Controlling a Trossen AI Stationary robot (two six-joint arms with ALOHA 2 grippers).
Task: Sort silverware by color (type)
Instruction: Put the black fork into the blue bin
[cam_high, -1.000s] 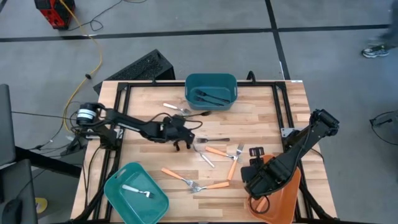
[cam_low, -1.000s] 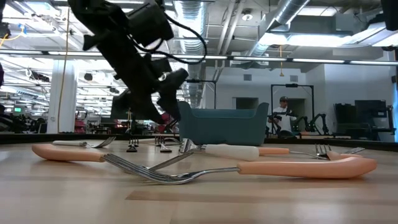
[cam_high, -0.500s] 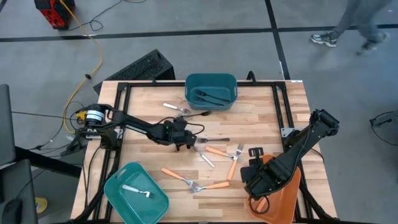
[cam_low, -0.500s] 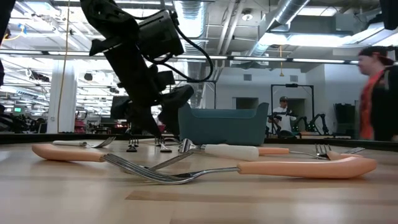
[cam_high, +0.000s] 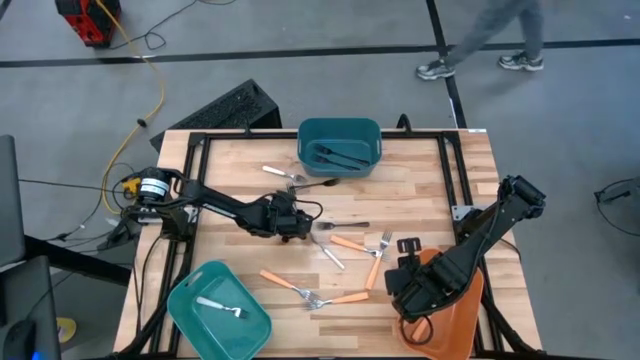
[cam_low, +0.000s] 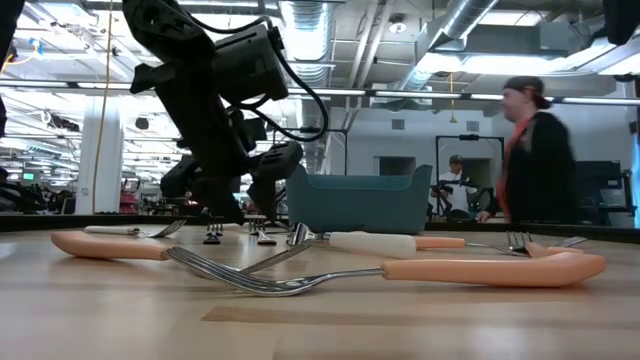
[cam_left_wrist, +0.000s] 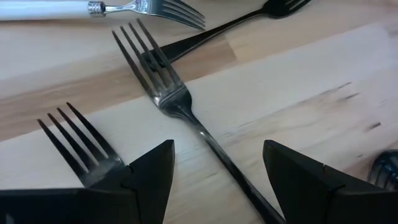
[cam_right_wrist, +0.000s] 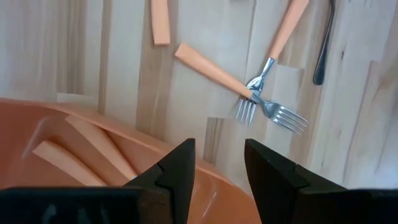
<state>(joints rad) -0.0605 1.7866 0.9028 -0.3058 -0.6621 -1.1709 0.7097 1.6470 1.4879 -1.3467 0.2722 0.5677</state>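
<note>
Loose silverware lies flat mid-table: orange-handled forks (cam_high: 350, 243), a white-handled fork (cam_high: 275, 172) and dark pieces. My left gripper (cam_high: 298, 227) is open and low over the table centre. In the left wrist view its fingers stand on either side of a dark fork's handle (cam_left_wrist: 214, 149), tines (cam_left_wrist: 146, 59) pointing away. One finger hides the neck of a second dark fork (cam_left_wrist: 78, 140). My right gripper (cam_high: 402, 288) is open and hovers over the orange bin's rim (cam_right_wrist: 155, 149), with orange handles (cam_right_wrist: 93, 146) inside.
A teal bin (cam_high: 340, 128) at the far edge holds dark utensils. Another teal bin (cam_high: 190, 315) at the near left corner holds a white fork. The orange bin (cam_high: 455, 320) sits at the near right. Crossed orange forks (cam_right_wrist: 261, 102) lie beside it. A person walks behind the table.
My left gripper has come down toward the table over the dark forks at the centre, its arm stretching lower. The silverware has not moved. A person has walked across the room behind the table.
</note>
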